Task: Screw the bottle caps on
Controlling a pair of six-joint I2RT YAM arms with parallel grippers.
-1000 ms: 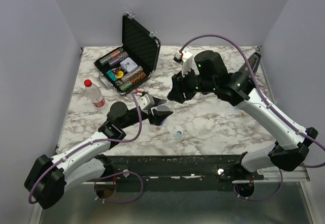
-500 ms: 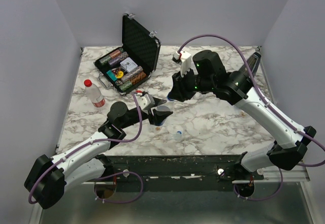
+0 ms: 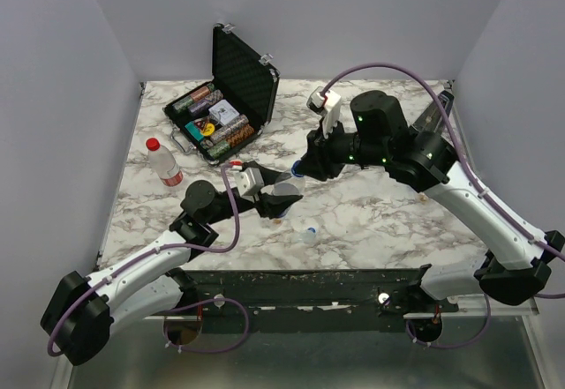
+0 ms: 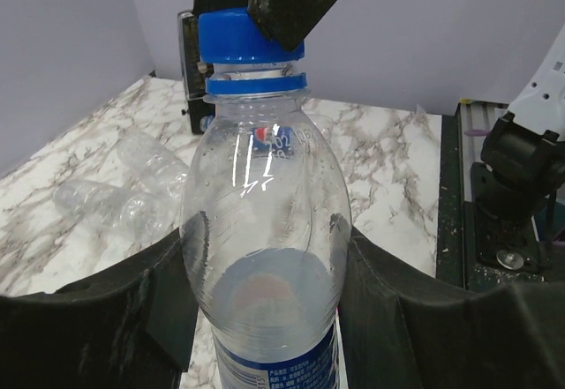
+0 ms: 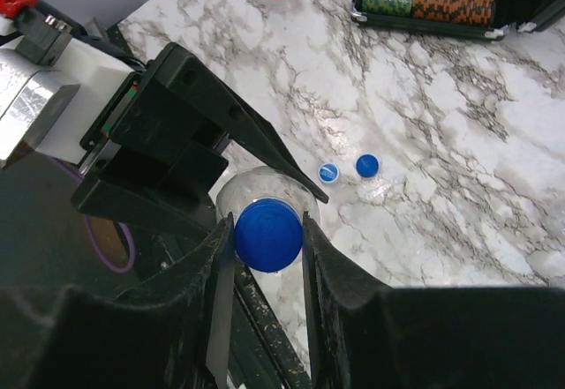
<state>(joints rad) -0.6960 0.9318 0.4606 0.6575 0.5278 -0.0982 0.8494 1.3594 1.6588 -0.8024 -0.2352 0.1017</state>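
Note:
A clear bottle [image 4: 265, 230] with a blue label stands upright between the fingers of my left gripper [image 4: 265, 274], which is shut on its body. A blue cap [image 4: 249, 36] sits on its neck. My right gripper [image 5: 267, 235] comes down from above and is shut on that blue cap [image 5: 267, 235], one finger on each side. In the top view the two grippers meet at mid-table, left gripper [image 3: 281, 193] below right gripper [image 3: 298, 170]. Two loose blue caps [image 5: 328, 172] lie on the marble beside the bottle. A second bottle [image 3: 163, 161] with a red cap stands at the left.
An open black case [image 3: 225, 107] of poker chips stands at the back left. A crushed clear bottle [image 4: 124, 199] lies on the marble behind the held one. The table's near metal rail [image 3: 335, 288] runs just below the grippers.
My right gripper has closed onto the blue cap, and its arm has shifted slightly right. The left gripper keeps its hold on the bottle.

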